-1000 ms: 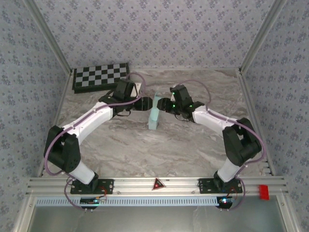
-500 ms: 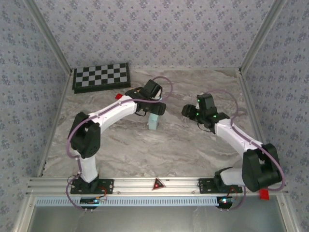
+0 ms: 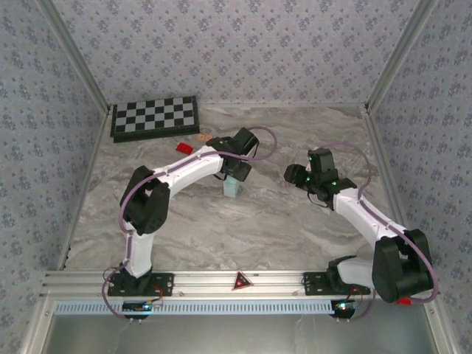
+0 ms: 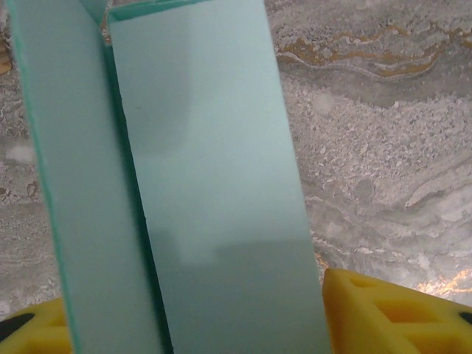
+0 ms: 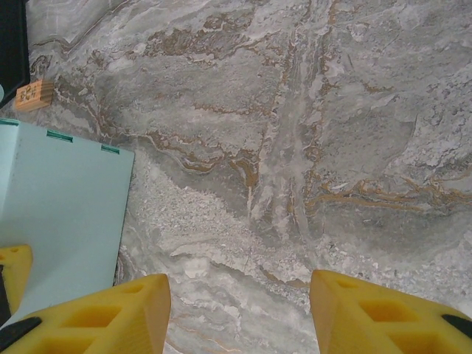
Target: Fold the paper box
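One paper box [image 4: 214, 184], upright within the left claw [image 4: 199, 317]; interior unclear.

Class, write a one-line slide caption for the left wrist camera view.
A pale cyan card paper box between the left gripper's yellow fingers, over a grey marbled table.

Bright, even light, shadows barely there. The box [image 4: 214, 184] inside the left claw [image 4: 210, 324] looks slightly soft up close, faint shadow band across it.
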Robot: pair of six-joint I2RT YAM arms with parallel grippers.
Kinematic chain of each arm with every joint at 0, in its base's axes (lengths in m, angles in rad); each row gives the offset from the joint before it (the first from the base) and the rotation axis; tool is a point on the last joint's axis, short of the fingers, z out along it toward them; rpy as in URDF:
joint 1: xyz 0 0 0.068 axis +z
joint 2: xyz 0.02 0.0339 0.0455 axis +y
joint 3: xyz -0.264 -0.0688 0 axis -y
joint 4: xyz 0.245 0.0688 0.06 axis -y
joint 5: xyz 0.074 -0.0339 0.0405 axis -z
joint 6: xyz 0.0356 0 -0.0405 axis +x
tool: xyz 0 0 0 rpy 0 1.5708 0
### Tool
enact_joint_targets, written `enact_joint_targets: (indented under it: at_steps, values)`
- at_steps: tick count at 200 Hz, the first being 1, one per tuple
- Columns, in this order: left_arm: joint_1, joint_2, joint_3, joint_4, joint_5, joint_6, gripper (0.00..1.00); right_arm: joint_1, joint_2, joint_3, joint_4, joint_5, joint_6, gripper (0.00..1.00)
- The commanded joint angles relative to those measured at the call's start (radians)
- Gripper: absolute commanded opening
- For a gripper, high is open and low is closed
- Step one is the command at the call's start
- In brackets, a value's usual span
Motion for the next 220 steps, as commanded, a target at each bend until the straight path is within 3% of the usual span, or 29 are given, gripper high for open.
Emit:
enact_joint_targets:
  at_steps: [1, 56, 113, 220]
  values:
    - [-0.004, 0.005, 0.021, -0.025, -0.002, 0.092, 0.57, -0.008, -0.017, -0.014, -0.006, 0.001, -0.01, 0.54]
    - [0.012, -0.002, 0.01, 0.008, 0.102, 0.318, 0.57, -0.012, -0.021, -0.036, -0.004, -0.007, -0.003, 0.54]
    - [0.069, -0.037, -0.032, 0.036, 0.356, 0.563, 0.57, -0.018, -0.043, -0.051, -0.014, -0.012, -0.004, 0.55]
    - [0.096, -0.098, -0.115, -0.003, 0.532, 1.049, 0.58, -0.031, -0.076, -0.08, -0.021, -0.007, 0.001, 0.55]
